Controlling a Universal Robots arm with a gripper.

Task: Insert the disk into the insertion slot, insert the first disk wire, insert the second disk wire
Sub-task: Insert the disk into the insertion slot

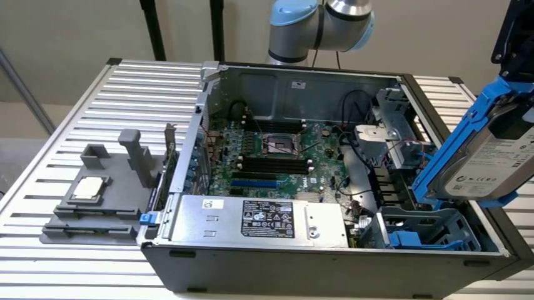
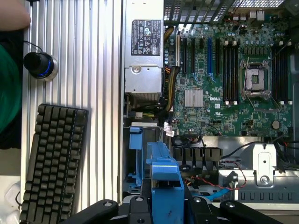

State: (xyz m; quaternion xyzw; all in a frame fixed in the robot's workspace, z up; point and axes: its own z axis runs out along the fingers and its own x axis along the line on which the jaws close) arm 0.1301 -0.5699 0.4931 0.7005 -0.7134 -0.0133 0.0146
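Wrist view. Gripper closed on the disk, with the bright blue carrier's edge pinched between two black fingers. Farther out from the gripper, past the held carrier, the green motherboard, marked "DELL" in white beside a square silver heat sink. Off to one side of the gripper, the silver power supply, bearing a black label with white print too small to read. Outside the case and well away from the gripper, a black keyboard, a round black knob with a blue ring, and a person's hand at the table edge, with green cloth beside it.

Exterior view. Disk hanging from the gripper, tilted steeply and nearly on edge, white label facing the camera. Some round marks and lines of print on that label, none legible. Below and to the left of the gripper, the insertion slot, grey-blue with blue clips, in the near corner of the open tower case. Disk above the slot and apart from it, not yet in. Across the case from the gripper, the power supply's black label again, plus a small white sticker, neither readable. Far from the gripper, on the slatted table, a grey fixture carrying a square chip. Behind the case, the arm with its pale blue joint caps.
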